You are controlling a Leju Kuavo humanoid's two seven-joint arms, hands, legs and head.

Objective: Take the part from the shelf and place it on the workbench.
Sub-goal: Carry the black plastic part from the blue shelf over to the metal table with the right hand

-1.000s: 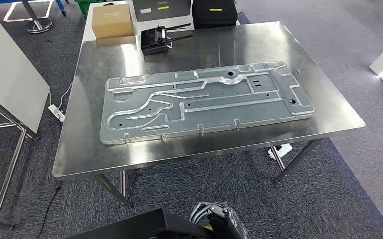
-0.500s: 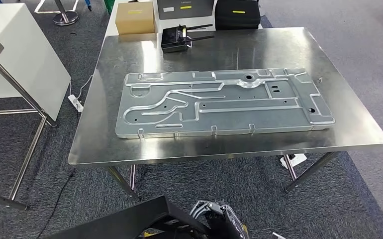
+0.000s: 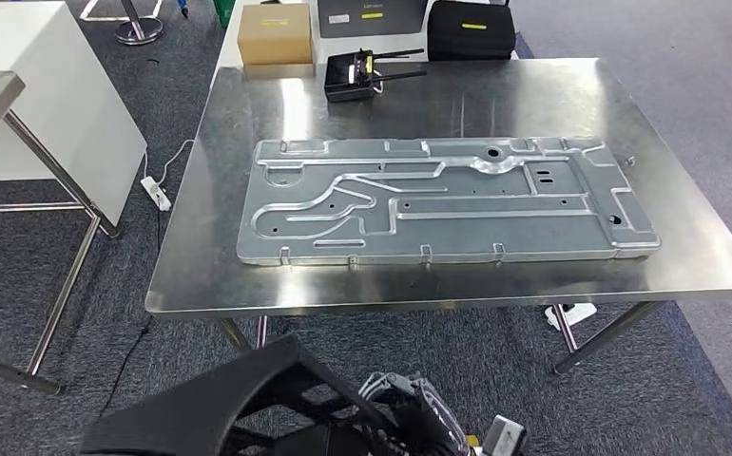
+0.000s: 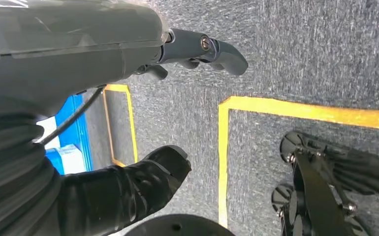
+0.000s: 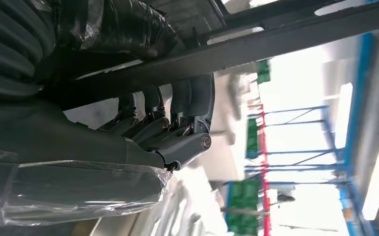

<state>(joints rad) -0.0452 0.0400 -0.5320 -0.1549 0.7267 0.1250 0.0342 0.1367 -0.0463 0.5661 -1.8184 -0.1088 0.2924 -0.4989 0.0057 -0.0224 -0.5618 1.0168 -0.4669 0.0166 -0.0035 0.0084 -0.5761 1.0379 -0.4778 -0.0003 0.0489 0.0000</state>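
A black frame-shaped part (image 3: 210,404) sits low at the bottom edge of the head view, in front of the steel workbench (image 3: 457,95). My right hand (image 3: 414,418) grips it; in the right wrist view its fingers (image 5: 177,115) curl around the part's black bar (image 5: 276,37). A large stamped metal panel (image 3: 438,204) lies flat across the workbench's middle. My left hand (image 4: 128,54) hangs over grey carpet, thumb and fingers apart, with nothing between them.
A cardboard box (image 3: 275,33), a black router with antennas (image 3: 357,74) and a black case (image 3: 471,28) stand at the bench's far edge. A white board (image 3: 48,104) and a steel frame (image 3: 58,285) stand left. A power strip (image 3: 156,193) lies on the carpet.
The camera has moved: the whole workbench has shifted right and a little down in the picture. The black part in my right hand shows more at the bottom edge.
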